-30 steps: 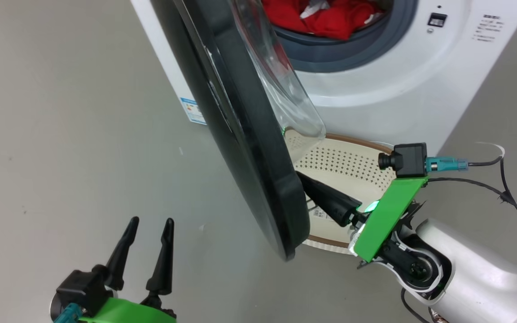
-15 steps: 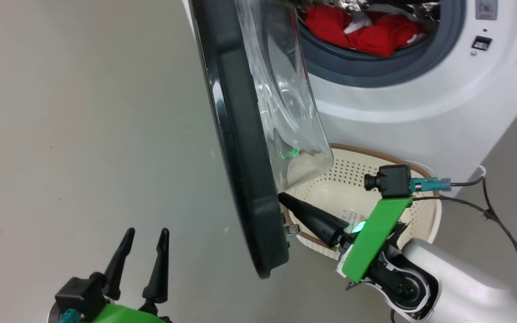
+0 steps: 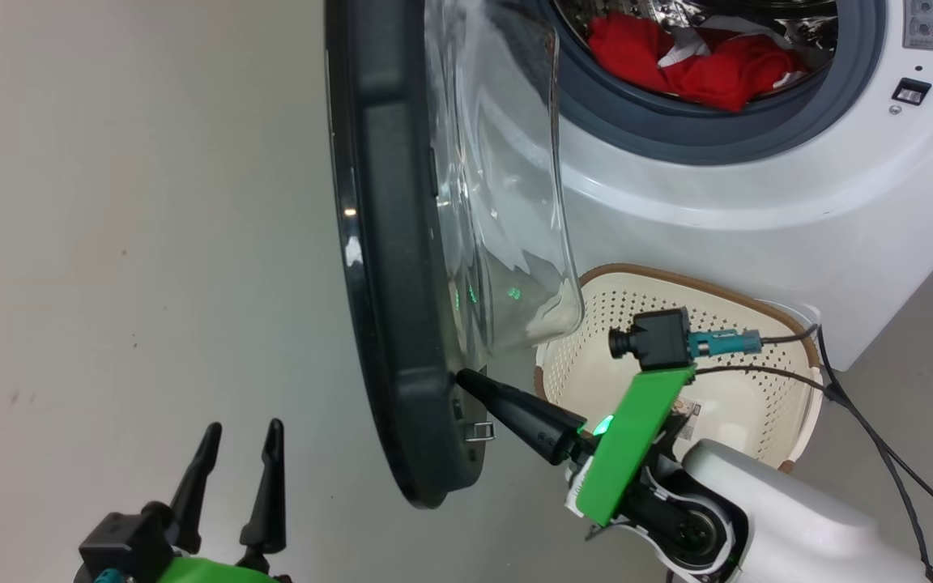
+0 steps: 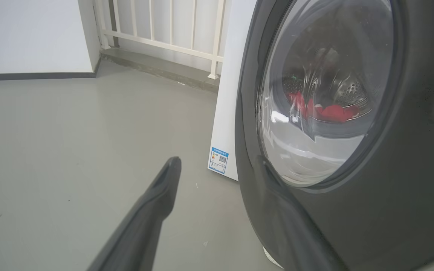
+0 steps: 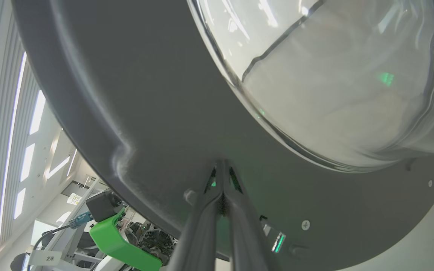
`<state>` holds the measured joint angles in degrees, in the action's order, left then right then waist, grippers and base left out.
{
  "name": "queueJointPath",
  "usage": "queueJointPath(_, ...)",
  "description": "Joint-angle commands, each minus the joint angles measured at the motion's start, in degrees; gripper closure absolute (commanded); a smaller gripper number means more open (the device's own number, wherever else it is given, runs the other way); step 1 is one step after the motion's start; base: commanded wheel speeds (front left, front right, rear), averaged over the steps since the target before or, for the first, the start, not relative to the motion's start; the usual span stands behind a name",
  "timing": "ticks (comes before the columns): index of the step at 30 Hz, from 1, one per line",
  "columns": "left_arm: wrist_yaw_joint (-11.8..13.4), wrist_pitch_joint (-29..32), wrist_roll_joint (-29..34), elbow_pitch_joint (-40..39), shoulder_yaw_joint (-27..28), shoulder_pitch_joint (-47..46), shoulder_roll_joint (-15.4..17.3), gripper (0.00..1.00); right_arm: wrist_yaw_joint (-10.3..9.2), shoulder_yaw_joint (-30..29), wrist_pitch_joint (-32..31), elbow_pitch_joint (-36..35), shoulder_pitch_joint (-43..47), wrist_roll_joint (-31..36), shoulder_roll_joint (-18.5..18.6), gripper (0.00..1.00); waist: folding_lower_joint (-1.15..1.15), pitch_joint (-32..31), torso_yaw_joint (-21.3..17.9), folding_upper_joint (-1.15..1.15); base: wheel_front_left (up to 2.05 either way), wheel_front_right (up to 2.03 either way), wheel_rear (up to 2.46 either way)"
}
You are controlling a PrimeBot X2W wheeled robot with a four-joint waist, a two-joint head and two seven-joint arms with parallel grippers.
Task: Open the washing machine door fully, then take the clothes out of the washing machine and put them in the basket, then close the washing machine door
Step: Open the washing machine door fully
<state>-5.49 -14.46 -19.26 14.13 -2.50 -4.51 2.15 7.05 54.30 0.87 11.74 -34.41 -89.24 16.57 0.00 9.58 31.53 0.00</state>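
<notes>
**Pushed, not held: the door could slip away from the right gripper**

The right gripper (image 3: 463, 376) has its two fingers pressed together with nothing between them. Only its tip rests against the inner face of the washing machine door (image 3: 389, 243), on the black rim just under the glass bowl (image 3: 507, 202) and just above the small metal latch hook (image 3: 479, 429). That is a one-point push, not a grip. I judge the tip could skid along the rim, up onto the glass or down into the hook, and the door could then swing back towards it.

On the far side of the door from that tip, the left gripper (image 3: 241, 425) hovers with fingers spread wide and empty, one finger close to the door's outer face. A wider swing could knock into it.

Just behind the right gripper stands the basket (image 3: 677, 279), with no clothes in the part I can see. The arm's cable (image 3: 766, 370) runs across it, a possible snag. Further off, the red and white clothes (image 3: 701, 69) lie in the drum of the washing machine (image 3: 717, 210).
</notes>
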Motion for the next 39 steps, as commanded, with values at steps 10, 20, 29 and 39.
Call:
queueJointPath(10, 1.02, -0.54, -0.96, -2.44, 2.60, 0.67, 0.73, 0.00, 0.44, 1.40, -0.22, 0.05, -2.39, 0.20, -3.20, 1.00, 0.00, 0.10, 0.14, 0.00, 0.00, 0.00, 0.00)
queueJointPath(20, 0.63, -0.54, -0.56, -2.05, 1.95, 1.05, 0.73, 0.00, 0.44, 1.87, 3.04, 1.47, -1.35, 1.25, -2.03, 0.50, 0.00, -1.28, -0.24, 0.00, 0.00, 0.00, 0.00)
queueJointPath(29, -0.54, -0.54, 1.13, -0.34, 2.15, 0.96, 0.73, 0.00, 0.44, 2.31, 7.50, 3.20, 1.13, 2.41, 0.32, 0.00, 0.00, -3.09, -0.90, 0.00, 0.00, 0.00, 0.00)
queueJointPath(39, -1.61, -0.54, 2.89, 1.06, 3.66, 0.43, 0.73, 0.00, 0.44, 4.38, 13.35, 9.25, 3.53, 8.80, 4.24, 0.00, 0.00, -3.89, -3.99, 0.00, 0.00, 0.00, 0.00)
